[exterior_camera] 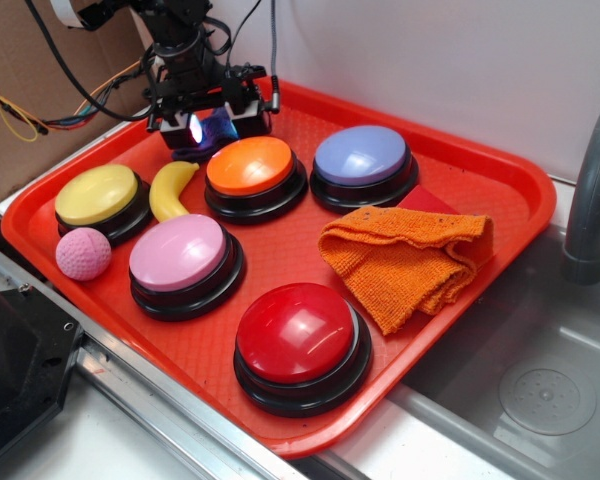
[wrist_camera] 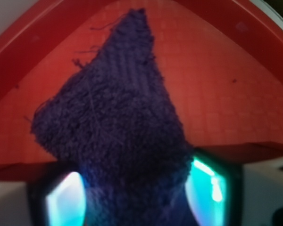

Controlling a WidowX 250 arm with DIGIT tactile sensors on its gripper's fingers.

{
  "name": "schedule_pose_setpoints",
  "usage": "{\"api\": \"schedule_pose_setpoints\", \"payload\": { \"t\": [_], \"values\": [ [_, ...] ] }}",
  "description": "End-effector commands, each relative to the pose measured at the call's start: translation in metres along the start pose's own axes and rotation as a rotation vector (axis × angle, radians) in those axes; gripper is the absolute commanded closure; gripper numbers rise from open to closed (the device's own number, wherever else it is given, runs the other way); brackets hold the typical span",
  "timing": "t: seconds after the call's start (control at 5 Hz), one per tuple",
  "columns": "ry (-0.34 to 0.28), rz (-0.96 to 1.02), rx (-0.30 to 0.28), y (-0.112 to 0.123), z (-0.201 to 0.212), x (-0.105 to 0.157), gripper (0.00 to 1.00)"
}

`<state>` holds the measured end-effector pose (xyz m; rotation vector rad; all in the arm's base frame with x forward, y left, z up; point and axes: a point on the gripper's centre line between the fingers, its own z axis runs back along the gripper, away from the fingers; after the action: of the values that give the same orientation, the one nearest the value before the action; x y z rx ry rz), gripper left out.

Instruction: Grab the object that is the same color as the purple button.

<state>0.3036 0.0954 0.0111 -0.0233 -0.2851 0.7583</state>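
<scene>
The object is a small dark purple-blue knitted cloth (exterior_camera: 216,131) at the back left of the red tray (exterior_camera: 500,165), behind the orange button (exterior_camera: 249,165). My gripper (exterior_camera: 208,128) is down on it. In the wrist view the cloth (wrist_camera: 115,122) fills the middle, and its lower end sits bunched between my two glowing fingers (wrist_camera: 208,190), with my gripper (wrist_camera: 137,197) shut on it. The rest of the cloth hangs out toward the tray's corner. The purple button (exterior_camera: 363,157), pale lavender-blue with a black base, stands to the right of the orange one.
A yellow button (exterior_camera: 98,195), a pink button (exterior_camera: 180,254) and a red button (exterior_camera: 297,335) stand on the tray. A yellow banana (exterior_camera: 170,187), a pink ball (exterior_camera: 83,252) and a folded orange cloth (exterior_camera: 410,260) lie among them. A sink (exterior_camera: 540,390) lies to the right.
</scene>
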Motion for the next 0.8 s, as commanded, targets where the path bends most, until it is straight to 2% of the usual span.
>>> {"api": "schedule_pose_setpoints", "payload": {
  "t": [0.0,0.2,0.4,0.6],
  "values": [
    [-0.007,-0.018,-0.011,0.004,0.007,0.006,1.00],
    [-0.041,-0.057,0.058,0.000,0.018,0.010,1.00],
    [-0.082,-0.129,0.103,-0.011,0.037,0.011,1.00],
    [-0.108,-0.188,0.118,-0.021,0.048,0.009,1.00]
  ]
}}
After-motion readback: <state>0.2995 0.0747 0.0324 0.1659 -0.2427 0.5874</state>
